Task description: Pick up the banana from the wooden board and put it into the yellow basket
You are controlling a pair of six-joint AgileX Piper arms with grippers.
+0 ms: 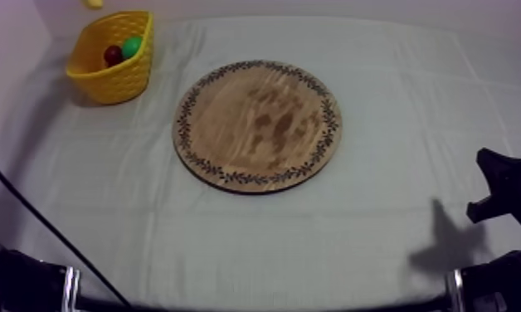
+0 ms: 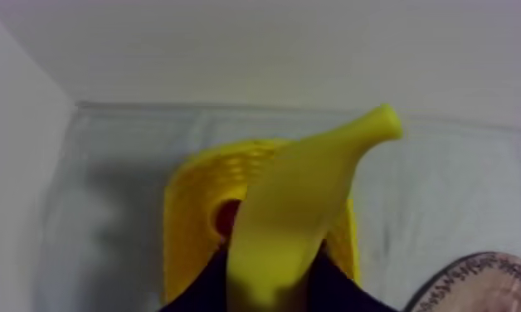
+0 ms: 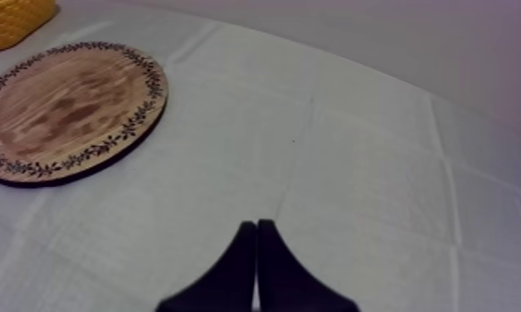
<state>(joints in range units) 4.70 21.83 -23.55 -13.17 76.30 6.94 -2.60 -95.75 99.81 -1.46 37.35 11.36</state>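
Item 1. Left end effector point(image 2: 268, 284): clenched on the banana point(image 2: 314, 191). One black finger point(image 2: 199, 292) shows on each side of the fruit's lower end. The fruit is gripped near that end, and its stalk end points up and away from the wrist.

Item 2. Banana: held in the air directly over the yellow basket point(image 2: 189, 207), clear of the rim, with the basket's opening showing behind and beneath it.

Item 3. Yellow basket point(image 1: 119, 79): stands upright on the cloth at the far left corner of the bench point(image 1: 396, 241), near the wall. It holds a small red fruit point(image 1: 113, 56) and, touching it, a green toy fruit point(image 1: 132, 46), likely the pear, though it is too small to be sure. The left wrist view catches the small red fruit point(image 2: 227, 217) just beside the banana.

Item 4. Round wooden board point(image 1: 258, 124): patterned rim, lying flat near the bench centre, well apart from the basket. Its edge point(image 2: 488, 286) shows beside the basket in the left wrist view.

Item 5. Right end effector point(image 3: 257, 249): closed on nothing, with its fingers pressed together as a narrow wedge. It hangs low over the grey-white cloth point(image 3: 355, 149) at the bench's right side point(image 1: 489, 181), well away from the board point(image 3: 65, 112).
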